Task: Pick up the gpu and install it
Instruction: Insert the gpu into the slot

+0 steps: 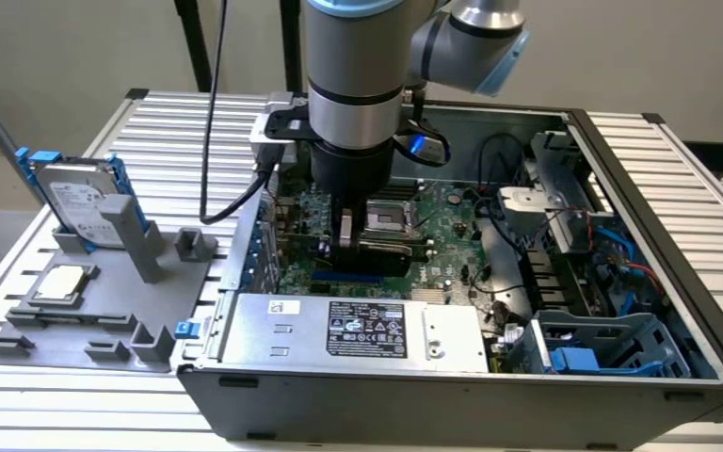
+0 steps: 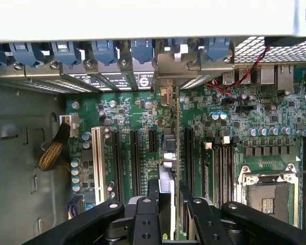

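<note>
The gpu (image 2: pixel 172 153) appears edge-on in the wrist view, standing upright over the black expansion slots of the green motherboard (image 2: pixel 137 117). Its silver bracket (image 2: pixel 168 71) sits at the row of rear slot covers. My gripper (image 2: pixel 171 220) is shut on the card, one black finger on each face. In the exterior view, the gripper (image 1: pixel 364 243) reaches down inside the open computer case (image 1: pixel 663 235) with the dark gpu (image 1: pixel 384 258) beneath it, low over the board. Whether the card's edge is seated in a slot I cannot tell.
On the exterior view's left, a grey fixture (image 1: pixel 86 325) holds a silver hard drive with blue rails (image 1: pixel 79 198) and a square processor chip (image 1: pixel 60 282). Inside the case are the power supply (image 1: pixel 349 325), the CPU socket (image 2: pixel 267 196), cables and a blue drive cage (image 1: pixel 601 344).
</note>
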